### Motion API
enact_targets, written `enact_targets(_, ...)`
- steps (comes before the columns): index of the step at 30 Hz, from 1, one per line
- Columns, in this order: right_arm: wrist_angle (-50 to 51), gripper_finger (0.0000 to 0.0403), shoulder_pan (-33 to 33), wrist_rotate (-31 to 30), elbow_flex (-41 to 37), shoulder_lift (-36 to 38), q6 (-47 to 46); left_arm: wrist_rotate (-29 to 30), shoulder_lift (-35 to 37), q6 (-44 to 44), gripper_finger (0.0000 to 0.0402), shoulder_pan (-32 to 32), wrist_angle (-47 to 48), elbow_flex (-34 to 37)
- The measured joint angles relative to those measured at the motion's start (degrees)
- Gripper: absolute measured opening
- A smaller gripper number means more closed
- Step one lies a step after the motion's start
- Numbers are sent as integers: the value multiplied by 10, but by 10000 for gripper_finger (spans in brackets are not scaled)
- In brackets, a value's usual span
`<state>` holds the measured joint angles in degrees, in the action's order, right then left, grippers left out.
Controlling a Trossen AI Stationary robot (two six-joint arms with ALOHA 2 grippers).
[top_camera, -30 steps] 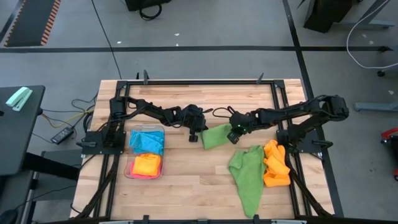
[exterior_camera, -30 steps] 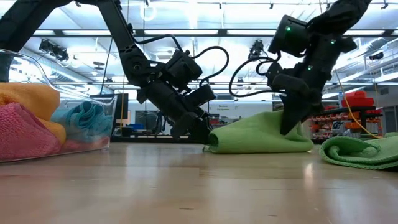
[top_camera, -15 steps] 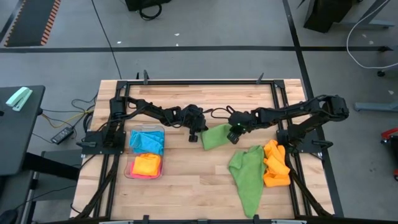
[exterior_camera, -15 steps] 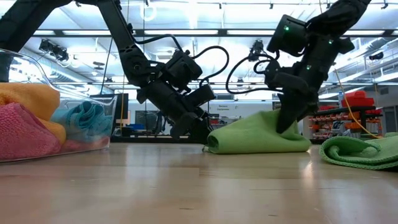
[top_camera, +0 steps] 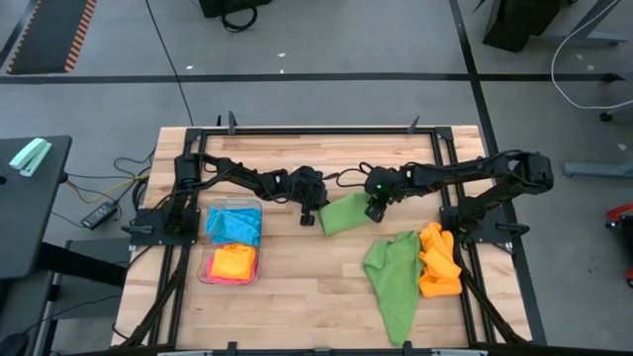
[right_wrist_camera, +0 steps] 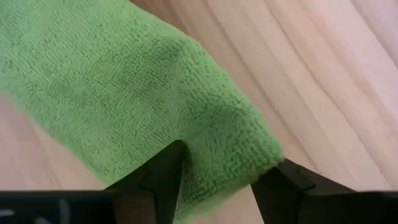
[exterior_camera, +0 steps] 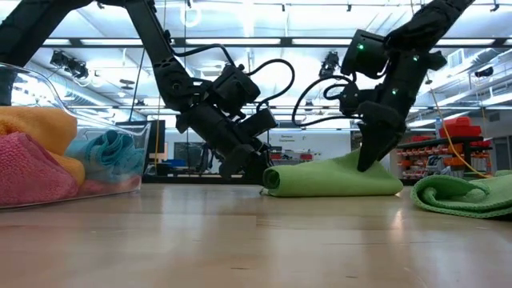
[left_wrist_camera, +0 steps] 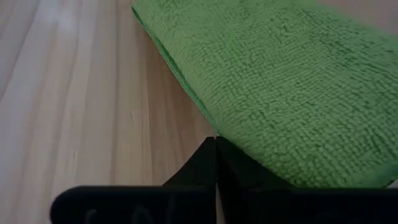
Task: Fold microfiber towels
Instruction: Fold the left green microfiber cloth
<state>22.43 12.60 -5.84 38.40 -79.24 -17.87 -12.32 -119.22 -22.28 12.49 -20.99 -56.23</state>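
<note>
A wooden counter [top_camera: 297,297] stands in the middle of the overhead frame. At its centre lies a folded green towel [top_camera: 344,215]. The left claw [top_camera: 308,217] sits pinched together at the towel's left edge. The right claw [top_camera: 374,212] stands parted over the towel's right corner. Lower right lie a loose green towel [top_camera: 393,277] and orange towels [top_camera: 438,260]; lower left, a clear tray [top_camera: 205,272] holds more.

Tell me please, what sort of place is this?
Probably a robotics lab or workshop, not a home: a wooden table inside a black frame stands on grey concrete floor, and rows of ceiling lights run across a large open hall.
</note>
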Motion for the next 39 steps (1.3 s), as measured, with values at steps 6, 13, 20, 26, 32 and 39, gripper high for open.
enact_targets(6,100,183,0,5,45,0,13,0,0,0,25,0,0,0)
enact_targets(13,198,183,-14,5,108,15,23,0,0,0,16,0,0,0)
enact_targets(20,-16,182,-100,-26,44,81,102,-1,0,6,15,1,0,0)
enact_targets(26,-360,182,-129,-36,-104,75,146,0,0,6,31,1,-2,0)
enact_targets(32,-667,182,-111,-35,-200,-18,180,0,0,6,20,1,-2,0)
enact_targets(39,-717,179,-80,20,-174,-132,213,0,0,6,22,1,-2,0)
